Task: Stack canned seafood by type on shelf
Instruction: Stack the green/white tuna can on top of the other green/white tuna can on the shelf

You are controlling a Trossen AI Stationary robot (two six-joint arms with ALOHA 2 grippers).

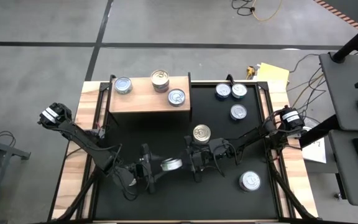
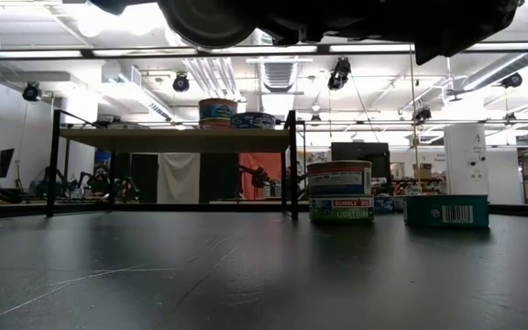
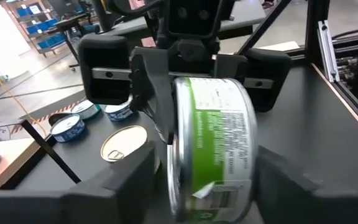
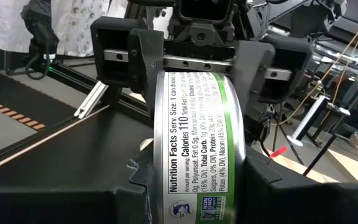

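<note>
In the low view both arms are cut off at the top edge as dark shapes, and the held can cannot be made out there. From above, one green-labelled can (image 1: pixel 171 165) hangs on its edge over the front middle of the desk (image 1: pixel 135 140), between the two tools. The right tool (image 1: pixel 185 163) grips it. The left tool (image 1: pixel 161 167) meets it from the opposite side, but whether it has closed on the can I cannot tell.

The shelf (image 1: pixel 143 102) stands at the desk's back left. It carries three can tops: two blue-white and one gold. The gold one tops a stack of two.

Five more tops lie on the desk: three blue-white at the back right, one gold near the middle, and one silver at the front right. The low view shows the gold-topped can sitting on a second can (image 2: pixel 340 209).
</note>
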